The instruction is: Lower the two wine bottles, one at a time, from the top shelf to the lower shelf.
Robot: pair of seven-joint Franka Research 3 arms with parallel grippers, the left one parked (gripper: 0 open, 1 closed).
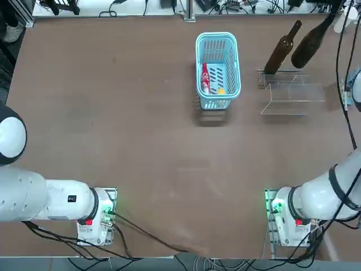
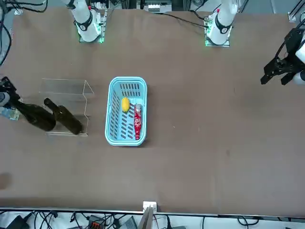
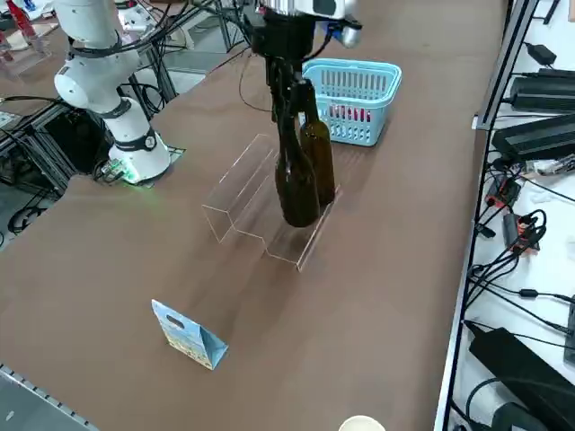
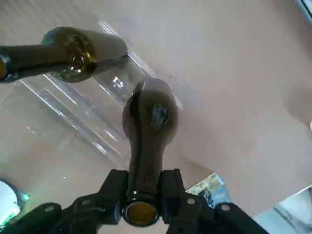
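Two dark olive-brown wine bottles stand at the clear acrylic rack. My right gripper is shut on the neck of the outer bottle; in the wrist view its fingers clamp the neck just under the mouth. This held bottle leans a little, with its base at the outer end of the lower shelf. Whether the base touches the shelf I cannot tell. The other bottle stands free on the lower shelf on the basket's side. The top shelf holds nothing.
A light-blue basket left of the rack holds a red bottle and a yellow object. A small blue folded card stands on the table beyond the rack's outer end. Cables hang near the table's right edge.
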